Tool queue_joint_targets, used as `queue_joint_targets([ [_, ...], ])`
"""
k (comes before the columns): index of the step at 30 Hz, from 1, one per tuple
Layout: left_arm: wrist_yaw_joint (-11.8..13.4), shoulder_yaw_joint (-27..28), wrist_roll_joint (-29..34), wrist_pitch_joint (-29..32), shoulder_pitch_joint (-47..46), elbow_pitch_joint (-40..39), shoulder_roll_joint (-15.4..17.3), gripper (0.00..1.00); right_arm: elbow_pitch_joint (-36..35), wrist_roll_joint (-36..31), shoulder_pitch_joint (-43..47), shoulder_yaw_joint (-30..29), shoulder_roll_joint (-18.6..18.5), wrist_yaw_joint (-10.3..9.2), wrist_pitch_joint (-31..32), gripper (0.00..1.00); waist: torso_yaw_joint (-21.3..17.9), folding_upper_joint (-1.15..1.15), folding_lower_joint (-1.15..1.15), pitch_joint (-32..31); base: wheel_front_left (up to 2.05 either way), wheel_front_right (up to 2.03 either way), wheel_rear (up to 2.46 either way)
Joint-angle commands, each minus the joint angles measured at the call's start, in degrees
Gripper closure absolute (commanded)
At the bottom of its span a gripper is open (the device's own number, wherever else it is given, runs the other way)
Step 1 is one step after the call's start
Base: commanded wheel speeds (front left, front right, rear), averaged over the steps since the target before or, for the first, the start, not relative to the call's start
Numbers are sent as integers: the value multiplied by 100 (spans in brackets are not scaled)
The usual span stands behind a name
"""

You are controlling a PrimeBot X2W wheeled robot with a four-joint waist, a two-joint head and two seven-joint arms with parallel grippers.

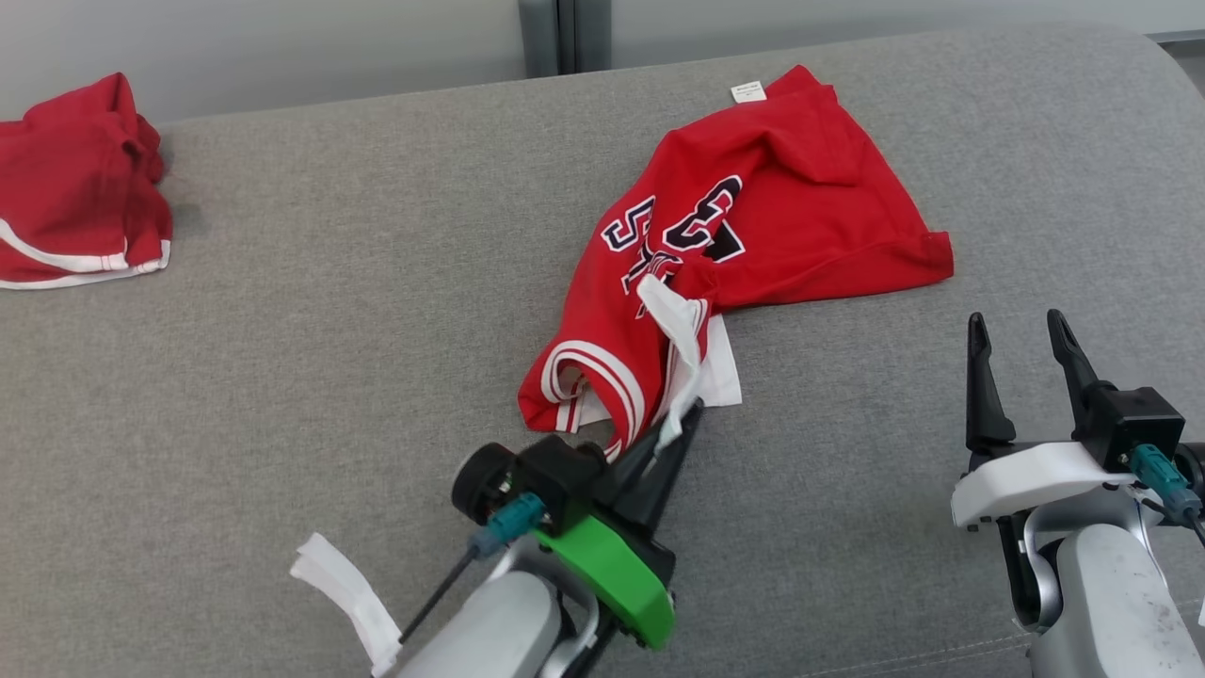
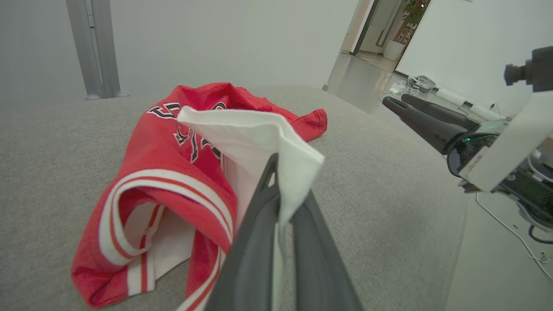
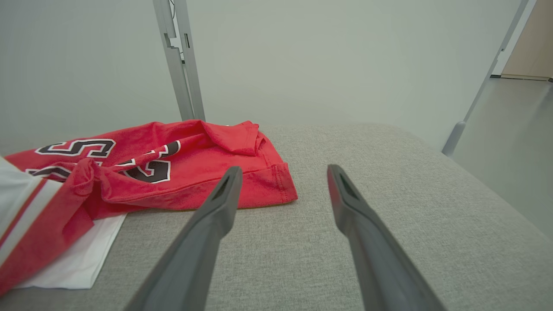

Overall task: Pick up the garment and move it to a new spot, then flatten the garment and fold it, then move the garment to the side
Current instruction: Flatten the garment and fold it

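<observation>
Two claws: left claw [image 1: 687, 414] pinches garment [image 1: 781, 207], right claw [image 1: 1015, 325] spread; head view adds a red heap [image 1: 75, 179].

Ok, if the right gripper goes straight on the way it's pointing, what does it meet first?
Probably the hem corner of the crumpled red basketball jersey, just ahead of the right gripper; otherwise only grey fabric cushion. Depth is unclear.

Red garment [image 1: 781, 198], white-striped trim

Grey upholstered surface [image 1: 329, 377], pale wall [image 3: 345, 52], grey metal post [image 3: 177, 60], open doorway [image 2: 376, 30]
</observation>
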Motion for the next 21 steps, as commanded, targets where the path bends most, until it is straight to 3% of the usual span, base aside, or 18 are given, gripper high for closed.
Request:
queue_joint_targets([
  [1, -44, -179, -46, -2, 118, -62, 11, 100, -2, 35, 95, -2, -18, -10, -19, 0, -73, 0, 0, -37, 0, 0, 0],
  [6, -104, -1014, -299, 125, 120, 133, 15, 100, 37, 34, 122, 35, -5, -10, -19, 0, -212, 0, 0, -95, 0, 0, 0],
  [7, -108, -1141, -364, 161, 106, 191, 16, 62, 43, 44, 130, 33, -5, -10, -19, 0, -225, 0, 0, -102, 0, 0, 0],
  [8, -111, -1273, -459, 192, 107, 250, 15, 0, 49, 48, 142, 27, -4, -10, -19, 0, -235, 0, 0, -112, 0, 0, 0],
  [14, -120, -1505, -819, 130, 18, 381, 16, 0, 37, -5, 221, -102, -1, -10, -19, 0, -164, 0, 0, -202, 0, 0, 0],
  [21, 318, -868, -857, 10, 2, 526, 157, 0, -11, -7, 215, -125, 10, -10, -19, 0, -30, 0, 0, -240, 0, 0, 0],
])
